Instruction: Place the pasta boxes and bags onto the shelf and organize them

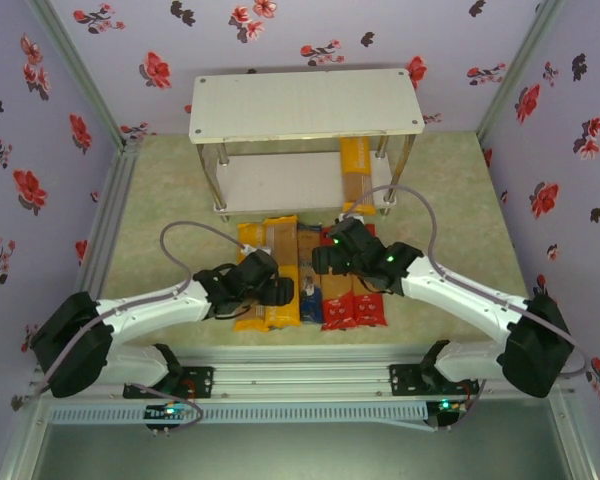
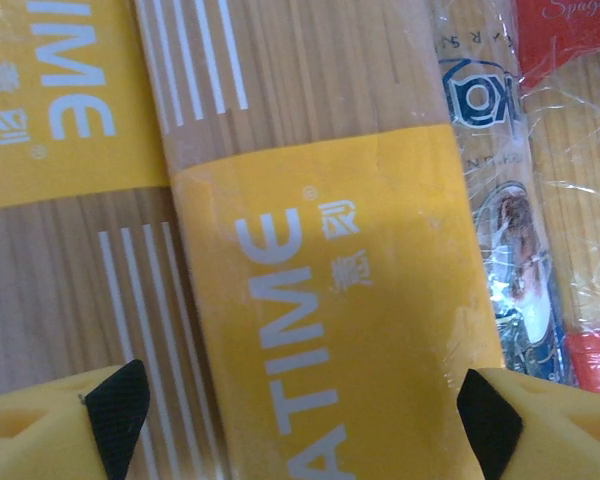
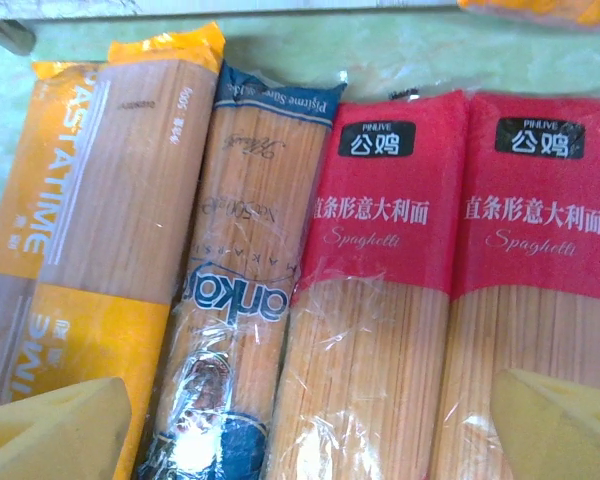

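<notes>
Several spaghetti packs lie side by side on the table in front of the shelf point(image 1: 305, 105). One yellow pack point(image 1: 357, 170) lies on the shelf's lower board. My left gripper point(image 2: 302, 430) is open low over a yellow pack point(image 2: 350, 300), one fingertip past each long edge. Beside that pack are another yellow one point(image 2: 50, 150) and a brown pack with blue ends point(image 2: 490, 180). My right gripper point(image 3: 310, 440) is open above the brown pack point(image 3: 240, 300) and a red pack point(image 3: 380, 300), holding nothing. A second red pack point(image 3: 540, 300) lies to the right.
The shelf's thin metal legs point(image 1: 220, 185) stand just behind the row of packs. Flowered walls close in the table on the left, back and right. The two arms point(image 1: 160, 310) point(image 1: 460, 295) reach inward, their grippers close together over the row.
</notes>
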Available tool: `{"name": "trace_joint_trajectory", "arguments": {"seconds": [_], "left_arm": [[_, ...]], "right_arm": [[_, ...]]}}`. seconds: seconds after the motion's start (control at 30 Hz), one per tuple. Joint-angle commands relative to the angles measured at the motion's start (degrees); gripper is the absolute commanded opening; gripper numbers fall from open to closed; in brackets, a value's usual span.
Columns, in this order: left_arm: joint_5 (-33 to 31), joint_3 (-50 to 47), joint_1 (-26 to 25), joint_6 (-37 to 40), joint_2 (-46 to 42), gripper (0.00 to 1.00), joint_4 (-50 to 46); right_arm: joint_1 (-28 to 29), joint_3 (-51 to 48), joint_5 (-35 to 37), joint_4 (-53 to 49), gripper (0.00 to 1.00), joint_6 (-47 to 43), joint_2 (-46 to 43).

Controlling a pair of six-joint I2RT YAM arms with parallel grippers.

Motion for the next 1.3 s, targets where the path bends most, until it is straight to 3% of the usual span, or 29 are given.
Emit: {"name": "trace_joint_trajectory", "arguments": {"seconds": [0.0, 0.57, 0.73, 0.93, 0.97, 1.03, 1.27], "left_arm": [[1.01, 2.34, -0.74, -1.33, 1.56, 0.87, 0.82], [1.55, 7.22, -1.1, -0.98, 10.51, 0.86, -2.26], [3.05, 8.01, -1.09, -0.54, 11.19, 0.59, -2.73], [4.26, 9.33, -1.09, -0.05, 9.82, 0.41, -4.63], [4.46, 9.61, -1.03, 0.09, 9.66, 0.33, -4.95], [4.75, 10.19, -1.1, 0.14, 9.12, 0.0, -5.46], [4.49, 10.56, -0.92, 0.72, 5.76, 0.0, -5.68]], "right_arm": [[-0.95, 0.25, 1.3, -0.91, 0.94, -1.47, -2.3], [-4.02, -2.44, -0.61, -0.17, 0.96, -2.05, -7.54], [-4.3, -2.7, -1.01, 0.06, 0.96, -1.84, -7.28], [-4.37, -2.1, -1.16, 0.07, 0.96, -1.85, -7.23], [-4.4, -2.09, -1.1, 0.07, 0.96, -1.78, -7.24], [-4.39, -2.0, -1.12, 0.06, 0.96, -1.59, -7.32], [-4.37, -2.08, -0.63, -0.4, 0.96, -1.39, -7.66]]}}
